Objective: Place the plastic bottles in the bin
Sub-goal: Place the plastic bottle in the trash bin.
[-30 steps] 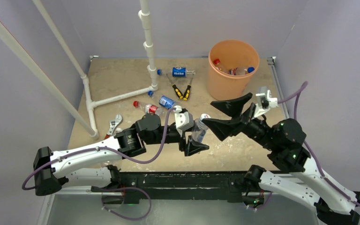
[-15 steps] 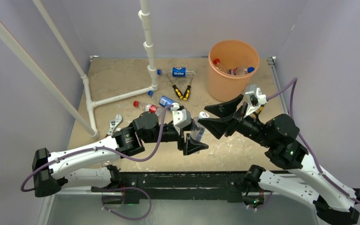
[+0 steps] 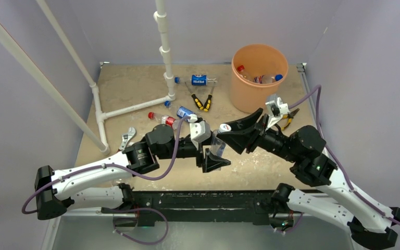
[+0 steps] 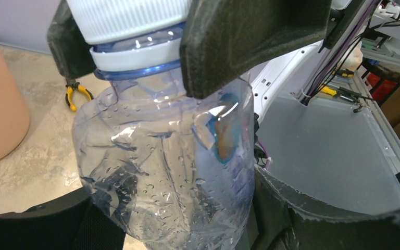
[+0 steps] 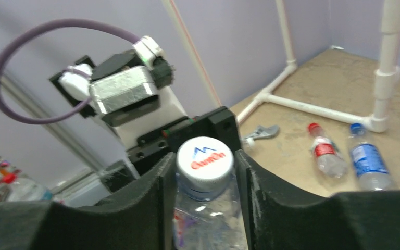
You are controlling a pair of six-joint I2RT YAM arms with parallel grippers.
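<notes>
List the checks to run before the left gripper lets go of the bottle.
1. Left gripper holds bottle by its body: ok.
2. Right gripper closed against the white cap on both sides: not yet.
3. Right grip firm enough to carry the bottle alone: cannot tell.
4. Bin upright, with room inside: ok.
5. Pliers on the table by the right arm, clear of a raised carry: cannot tell.
</notes>
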